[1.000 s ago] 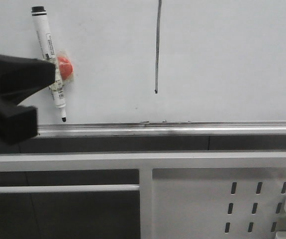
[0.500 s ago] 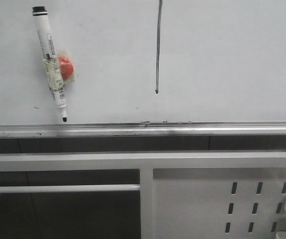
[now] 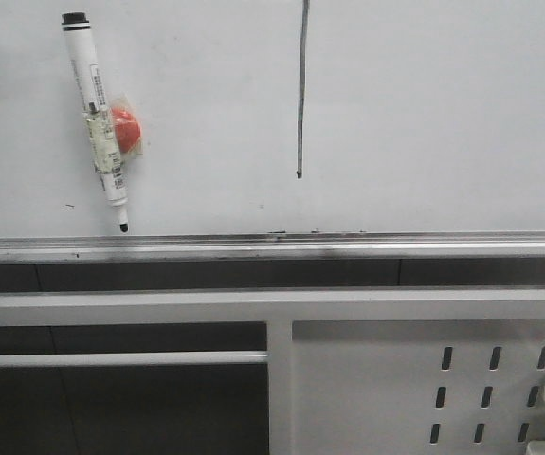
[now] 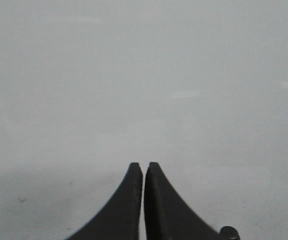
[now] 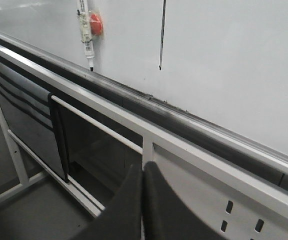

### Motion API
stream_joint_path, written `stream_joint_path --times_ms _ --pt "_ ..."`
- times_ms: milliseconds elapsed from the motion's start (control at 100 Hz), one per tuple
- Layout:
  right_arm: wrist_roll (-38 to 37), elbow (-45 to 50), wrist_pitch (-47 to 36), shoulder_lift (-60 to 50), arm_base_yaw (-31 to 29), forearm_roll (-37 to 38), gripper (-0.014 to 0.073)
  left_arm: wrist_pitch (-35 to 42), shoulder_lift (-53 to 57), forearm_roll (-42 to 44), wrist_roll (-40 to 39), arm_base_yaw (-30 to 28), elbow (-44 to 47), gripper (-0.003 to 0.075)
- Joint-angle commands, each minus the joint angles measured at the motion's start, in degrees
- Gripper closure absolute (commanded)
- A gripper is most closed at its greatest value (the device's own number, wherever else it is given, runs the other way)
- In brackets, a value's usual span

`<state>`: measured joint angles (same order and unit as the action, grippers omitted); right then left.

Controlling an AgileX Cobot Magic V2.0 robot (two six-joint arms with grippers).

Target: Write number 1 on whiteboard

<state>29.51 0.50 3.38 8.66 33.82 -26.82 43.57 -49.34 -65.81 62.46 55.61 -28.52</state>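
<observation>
Judging task done: number 1 [image 3: 300,90] on whiteboard [image 3: 443,114], right of marker [image 3: 95,118] parked on red magnet [image 3: 126,130]. Left gripper [image 4: 143,166] clenched, empty, facing blank board; right gripper [image 5: 142,167] clenched, empty, off board. Risks: smearing wet stroke, knocking marker loose.

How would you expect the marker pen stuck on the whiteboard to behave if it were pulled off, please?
The marker pen looks like a slim rigid plastic tube, so probably stiff and light. It seems held by the red magnet, so it may resist, then snap free. Being round, it would likely roll.
</observation>
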Motion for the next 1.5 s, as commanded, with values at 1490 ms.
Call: stream_joint_path --times_ms 1490 --pt "0.30 0.66 -3.78 0.48 -0.40 -0.22 0.0663 -42.76 47.27 48.75 -54.68 -47.20 26.24 0.0740"
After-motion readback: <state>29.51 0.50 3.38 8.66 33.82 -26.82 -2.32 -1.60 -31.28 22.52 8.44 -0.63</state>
